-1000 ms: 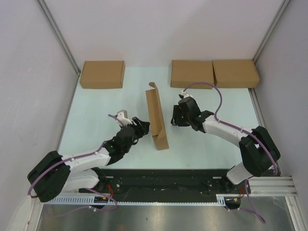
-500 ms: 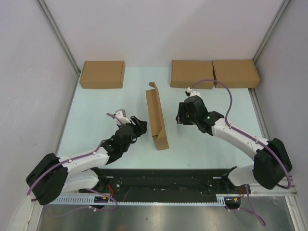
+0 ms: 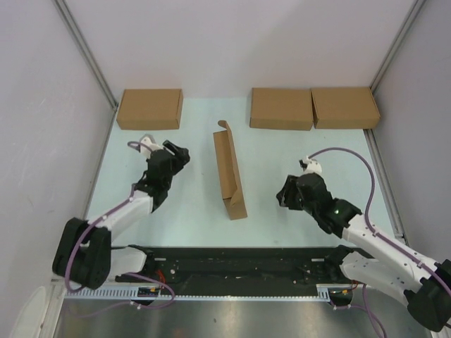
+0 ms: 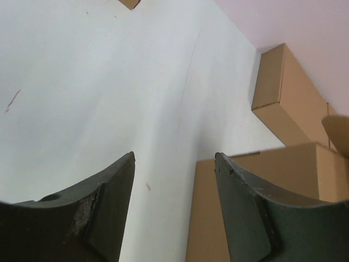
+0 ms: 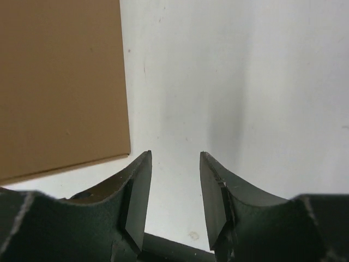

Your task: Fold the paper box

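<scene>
The paper box (image 3: 230,172) is a brown cardboard mailer folded into a narrow shape. It stands on its long edge mid-table, with a small flap sticking out at its far end. My left gripper (image 3: 179,152) hovers well to the left of it, open and empty. In the left wrist view the left gripper (image 4: 174,158) frames the mat, with the paper box (image 4: 262,185) at lower right. My right gripper (image 3: 282,196) is right of the box's near end, apart from it, open and empty. The right wrist view has the right gripper (image 5: 175,156) over bare mat and the paper box (image 5: 60,82) at upper left.
Three closed brown boxes line the back edge: one at the left (image 3: 149,108), two side by side at the right (image 3: 281,108) (image 3: 344,107). Parts of all three show in the left wrist view. Grey walls close in both sides. The arms' base rail (image 3: 239,264) runs along the near edge.
Both arms have drawn away from the paper box: the left gripper swung up and left, the right gripper pulled back toward the near right. The box has not moved.
</scene>
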Action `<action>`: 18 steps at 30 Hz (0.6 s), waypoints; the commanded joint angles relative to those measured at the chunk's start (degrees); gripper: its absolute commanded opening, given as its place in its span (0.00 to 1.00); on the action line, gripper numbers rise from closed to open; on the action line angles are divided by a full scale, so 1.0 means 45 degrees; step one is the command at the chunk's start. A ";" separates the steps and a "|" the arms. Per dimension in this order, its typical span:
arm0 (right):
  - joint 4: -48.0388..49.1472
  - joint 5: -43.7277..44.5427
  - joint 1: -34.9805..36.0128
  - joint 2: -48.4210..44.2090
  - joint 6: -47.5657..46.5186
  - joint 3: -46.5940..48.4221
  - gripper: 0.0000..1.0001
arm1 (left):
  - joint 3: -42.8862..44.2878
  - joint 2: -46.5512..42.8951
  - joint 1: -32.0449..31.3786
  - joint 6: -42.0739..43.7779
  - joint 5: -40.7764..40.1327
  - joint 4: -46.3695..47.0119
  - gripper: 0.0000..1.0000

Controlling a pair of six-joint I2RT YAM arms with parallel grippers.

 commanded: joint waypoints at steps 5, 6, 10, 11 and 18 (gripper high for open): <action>0.1367 0.0640 0.2858 -0.0896 0.2167 -0.1684 0.46 | 0.4325 0.4927 0.1734 0.0838 0.4520 0.1697 0.65; 0.1909 0.0855 0.3054 -0.0837 0.2188 -0.1723 0.46 | 0.4622 0.5724 0.1852 0.0760 0.5084 0.1894 0.64; 0.3435 0.0780 0.3836 0.0001 0.2344 -0.1762 0.47 | 0.5989 0.7643 0.2283 0.0156 0.6846 0.3066 0.63; 0.3670 0.0759 0.3876 0.0467 0.2576 -0.1762 0.47 | 0.6456 0.8323 0.2341 0.0096 0.7273 0.3571 0.62; 0.5289 0.0485 0.4422 0.1858 0.3378 -0.1782 0.42 | 0.8042 1.0497 0.2361 -0.0587 0.8448 0.4258 0.58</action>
